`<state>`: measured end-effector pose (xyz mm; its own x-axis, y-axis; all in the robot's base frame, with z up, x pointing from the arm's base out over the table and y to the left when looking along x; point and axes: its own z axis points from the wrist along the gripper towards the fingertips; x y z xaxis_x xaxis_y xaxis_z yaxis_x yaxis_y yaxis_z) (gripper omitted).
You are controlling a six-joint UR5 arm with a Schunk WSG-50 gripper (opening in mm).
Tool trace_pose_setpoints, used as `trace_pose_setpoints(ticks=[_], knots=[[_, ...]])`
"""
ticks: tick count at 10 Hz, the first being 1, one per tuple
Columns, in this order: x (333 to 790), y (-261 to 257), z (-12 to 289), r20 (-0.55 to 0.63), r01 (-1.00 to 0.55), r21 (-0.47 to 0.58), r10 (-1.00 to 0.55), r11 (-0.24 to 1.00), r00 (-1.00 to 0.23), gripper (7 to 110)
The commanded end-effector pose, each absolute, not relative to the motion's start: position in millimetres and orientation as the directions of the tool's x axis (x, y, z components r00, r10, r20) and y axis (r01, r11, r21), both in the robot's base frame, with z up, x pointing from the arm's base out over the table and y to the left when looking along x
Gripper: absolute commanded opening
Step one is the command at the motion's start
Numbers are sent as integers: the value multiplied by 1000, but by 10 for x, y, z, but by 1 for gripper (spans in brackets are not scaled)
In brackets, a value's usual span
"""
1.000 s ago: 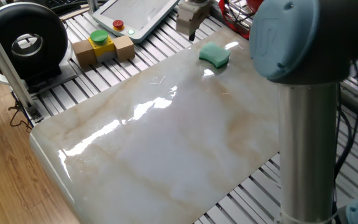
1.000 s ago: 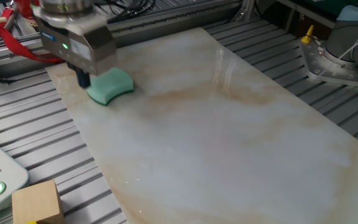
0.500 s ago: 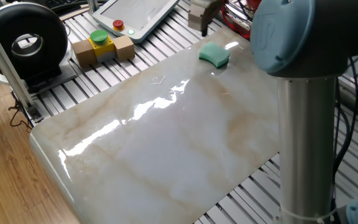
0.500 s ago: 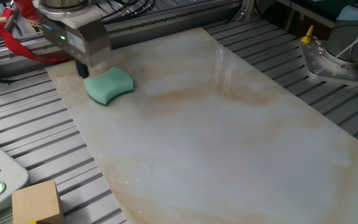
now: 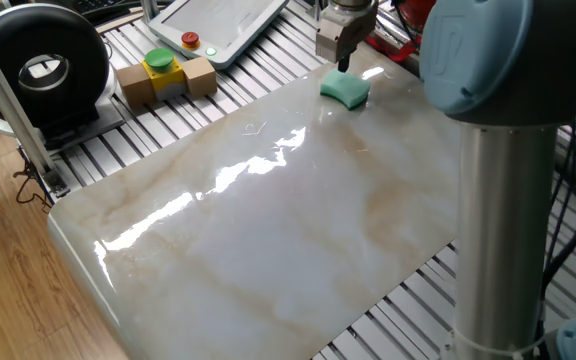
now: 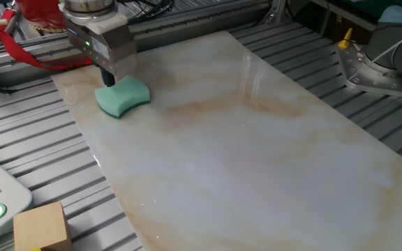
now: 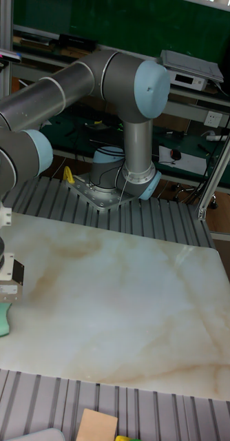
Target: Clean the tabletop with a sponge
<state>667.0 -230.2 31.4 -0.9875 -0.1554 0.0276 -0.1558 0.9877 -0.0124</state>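
**Gripper above the sponge, wiping not begun**

The sponge (image 6: 123, 97), a soft teal foam block with rounded edges, lies flat on a corner of the tabletop (image 6: 257, 153), in the upper left of this fixed view. The gripper (image 6: 109, 77) hangs directly over the far edge of the sponge. Its fingers are nearly together, and show below the body. I judge the task is at its start: the sponge is not yet grasped, and the whole slab is left to wipe. The tabletop is glossy, white-grey marble with beige veins, and shows strong reflections. Around it is ribbed grey metal slats (image 6: 40, 153).
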Motion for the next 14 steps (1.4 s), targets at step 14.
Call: trace_pose_setpoints(ticks=[14], knots=[[6767,-1935,252,-57,-49,83,-44,995,-997,7]])
